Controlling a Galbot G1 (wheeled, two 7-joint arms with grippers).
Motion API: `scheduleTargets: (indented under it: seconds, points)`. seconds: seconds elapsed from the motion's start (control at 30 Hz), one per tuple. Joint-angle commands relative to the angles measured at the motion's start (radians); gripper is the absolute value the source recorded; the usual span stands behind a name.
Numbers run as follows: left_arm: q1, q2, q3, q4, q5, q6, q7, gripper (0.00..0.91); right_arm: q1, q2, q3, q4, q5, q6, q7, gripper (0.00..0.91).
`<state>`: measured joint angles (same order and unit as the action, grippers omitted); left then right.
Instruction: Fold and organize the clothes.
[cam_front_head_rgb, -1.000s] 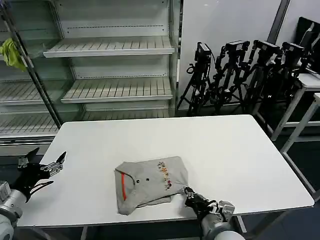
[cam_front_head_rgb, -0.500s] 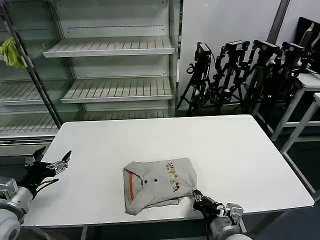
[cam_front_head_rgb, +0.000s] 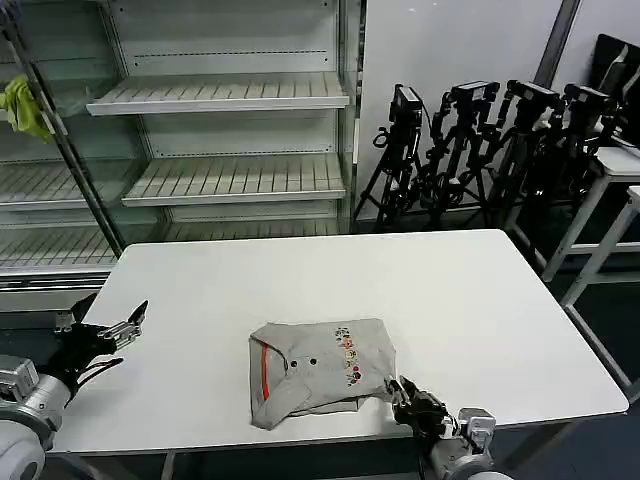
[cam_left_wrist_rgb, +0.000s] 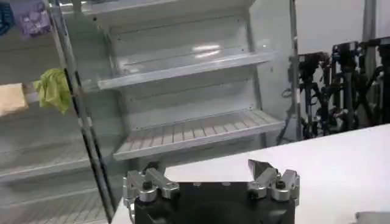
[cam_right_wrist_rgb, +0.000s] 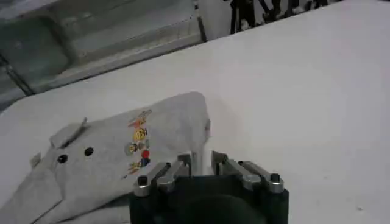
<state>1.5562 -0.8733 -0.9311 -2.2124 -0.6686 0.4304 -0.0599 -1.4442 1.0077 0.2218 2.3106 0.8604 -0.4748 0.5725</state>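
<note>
While right claw (cam_front_head_rgb: 398, 389) nips T-shirt (cam_front_head_rgb: 318, 368), narrowly parted

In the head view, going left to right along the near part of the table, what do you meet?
Left gripper, open over the table's left edge → folded grey T-shirt → right gripper at the shirt's near right corner → bare white table.

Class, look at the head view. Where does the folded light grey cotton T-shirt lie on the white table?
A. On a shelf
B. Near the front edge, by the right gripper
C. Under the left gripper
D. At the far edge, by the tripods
B: the folded light grey cotton T-shirt lies near the white table's front edge, with the right gripper at its corner.
</note>
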Motion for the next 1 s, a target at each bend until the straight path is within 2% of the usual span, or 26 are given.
scheduleTargets:
  seconds: [0.03, 0.13, 0.17, 0.23, 0.27, 0.3, 0.33, 0.37, 0.43, 0.47, 0.57, 0.67, 0.8, 1.0]
  points:
    - [-0.008, -0.020, 0.040, -0.035, -0.006, -0.003, 0.000, 0.907, -0.058, -0.106, 0.062, 0.107, -0.111, -0.063, 0.015, 0.907]
    - [-0.019, -0.028, 0.051, -0.049, -0.023, -0.017, 0.000, 0.907, -0.103, -0.143, 0.141, 0.164, -0.152, -0.070, 0.016, 0.907]
    - [-0.028, -0.032, 0.058, -0.056, -0.039, -0.028, 0.001, 0.907, -0.115, -0.163, 0.209, 0.180, -0.165, -0.074, 0.012, 0.907]
    - [-0.040, -0.039, 0.065, -0.064, -0.077, -0.044, 0.003, 0.907, -0.123, -0.179, 0.264, 0.193, -0.185, -0.071, 0.007, 0.907]
    - [-0.052, -0.049, 0.075, -0.071, -0.096, -0.058, 0.007, 0.907, -0.127, -0.193, 0.339, 0.199, -0.213, -0.066, -0.006, 0.907]
    - [-0.063, -0.057, 0.083, -0.074, -0.113, -0.070, 0.013, 0.907, -0.128, -0.199, 0.366, 0.199, -0.243, -0.060, -0.022, 0.907]
    - [-0.070, -0.060, 0.091, -0.076, -0.118, -0.078, 0.016, 0.907, -0.130, -0.201, 0.401, 0.196, -0.254, -0.046, -0.043, 0.907]
    - [-0.086, -0.072, 0.104, -0.079, -0.121, -0.091, 0.023, 0.907, -0.137, -0.203, 0.447, 0.186, -0.307, 0.006, -0.096, 0.907]
    - [-0.104, -0.082, 0.118, -0.077, -0.121, -0.110, 0.042, 0.907, -0.137, -0.202, 0.484, 0.174, -0.372, 0.049, -0.143, 0.907]
    - [-0.117, -0.088, 0.128, -0.075, -0.121, -0.130, 0.057, 0.907, -0.134, -0.198, 0.533, 0.158, -0.409, 0.097, -0.188, 0.907]
    - [-0.147, -0.098, 0.141, -0.074, -0.121, -0.173, 0.091, 0.907, -0.128, -0.181, 0.631, 0.146, -0.424, 0.162, -0.278, 0.907]
    - [-0.172, -0.101, 0.146, -0.069, -0.117, -0.214, 0.124, 0.907, -0.119, -0.152, 0.705, 0.149, -0.414, 0.201, -0.338, 0.907]
    - [-0.185, -0.103, 0.148, -0.069, -0.110, -0.266, 0.142, 0.907, -0.105, -0.089, 0.748, 0.184, -0.413, 0.210, -0.365, 0.907]
    - [-0.207, -0.149, 0.155, -0.056, -0.044, -0.334, 0.163, 0.907, -0.132, 0.002, 0.771, 0.235, -0.420, 0.200, -0.371, 0.907]
